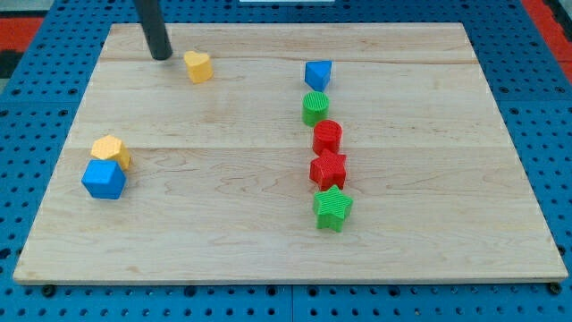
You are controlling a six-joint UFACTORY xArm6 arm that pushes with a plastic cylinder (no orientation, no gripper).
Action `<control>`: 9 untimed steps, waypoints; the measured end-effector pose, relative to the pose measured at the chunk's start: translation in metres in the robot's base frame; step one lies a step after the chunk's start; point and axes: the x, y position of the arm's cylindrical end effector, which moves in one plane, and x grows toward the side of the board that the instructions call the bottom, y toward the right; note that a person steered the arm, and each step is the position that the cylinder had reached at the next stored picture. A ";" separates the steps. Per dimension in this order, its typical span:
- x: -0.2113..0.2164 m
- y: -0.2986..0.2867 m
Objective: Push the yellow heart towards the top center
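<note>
A pale wooden worktop [268, 233] lies over blue pegboard. The yellow heart [198, 66] sits in the frame's upper left, my tip [162, 56] just left of it, apart. No claw exists. Best push steadily rightward, centred on the heart.

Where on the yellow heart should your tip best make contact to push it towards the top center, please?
On its left face, coming from the view's left. My tip stands just left of the yellow heart, slightly higher, apart from it; the top center lies to the heart's right, so pushing rightward probably suits.
</note>
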 end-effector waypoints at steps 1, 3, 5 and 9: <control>0.033 0.022; 0.028 0.056; 0.042 0.103; -0.012 0.130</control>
